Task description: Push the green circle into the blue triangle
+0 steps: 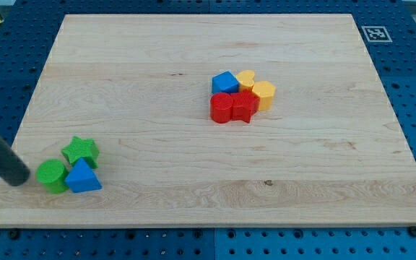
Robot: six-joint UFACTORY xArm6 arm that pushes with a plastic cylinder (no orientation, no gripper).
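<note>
**Green circle against blue triangle at the tabletop's lower left**

Blocks sit in two clusters on the wooden tabletop [193,65]. Near the view's bottom left, the green circle [51,175] lies touching the left side of the blue triangle [83,177]. A green star [80,152] rests just above both of them, touching or nearly touching each.

My tip [19,178] stands just to the view's left of the green circle, very close to it; whether it makes contact cannot be told. The dark rod rises from there toward the view's upper left and runs out of the picture. The arm carries no pincer, only this rod, so nothing is held.

Well apart, slightly right of the tabletop's middle, sits the second cluster. A blue block [224,82] is at its upper left, a yellow heart [245,78] beside it, and a yellow hexagon [263,94] on the right. Below them a red cylinder [222,107] and a second red block [243,106] stand side by side, touching.

A fiducial marker [375,32] lies beyond the tabletop's top right corner.
</note>
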